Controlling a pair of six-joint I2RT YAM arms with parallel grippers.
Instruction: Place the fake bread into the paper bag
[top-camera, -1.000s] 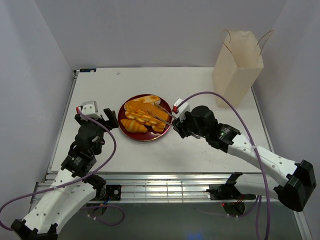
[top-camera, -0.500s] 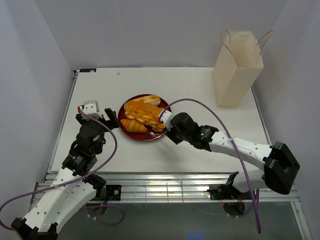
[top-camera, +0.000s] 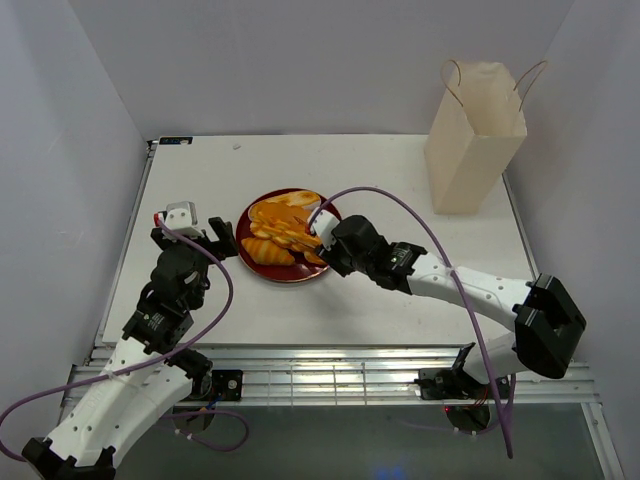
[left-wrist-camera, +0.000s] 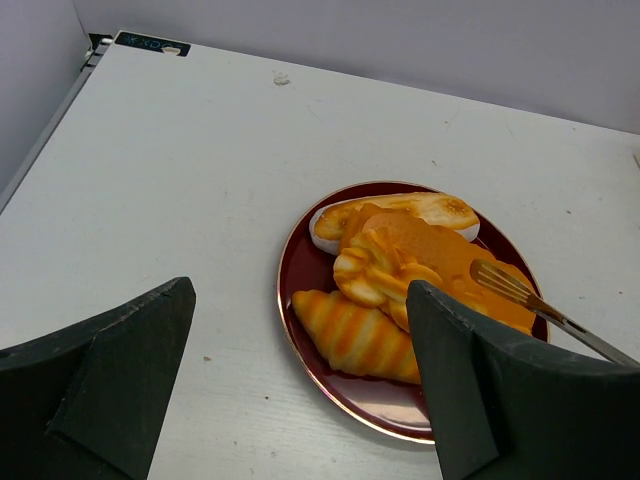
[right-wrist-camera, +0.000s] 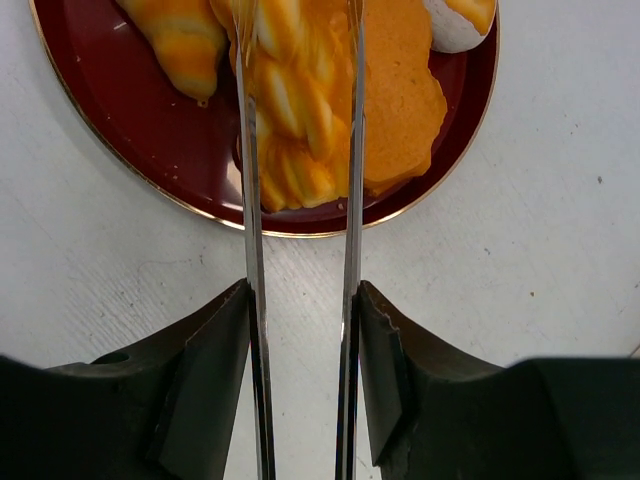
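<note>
The fake bread (top-camera: 278, 233) lies piled on a dark red plate (top-camera: 291, 277) at the table's middle: a croissant (left-wrist-camera: 365, 335), a twisted loaf (right-wrist-camera: 295, 120), a flat orange slice (right-wrist-camera: 400, 90) and a pale long loaf (left-wrist-camera: 400, 208). My right gripper (top-camera: 336, 246) is at the plate's right rim, shut on slim metal tongs (right-wrist-camera: 250, 250). The tong arms stand apart on either side of the twisted loaf. My left gripper (top-camera: 196, 234) is open and empty, left of the plate. The paper bag (top-camera: 475, 140) stands upright at the far right.
The tongs also show in the left wrist view (left-wrist-camera: 525, 298), their tip over the orange slice. Grey walls close in the table on the left, back and right. The bag stands close to the right wall.
My right gripper has moved left to the plate's rim, carrying the tongs further over the bread. The left arm has not moved.
</note>
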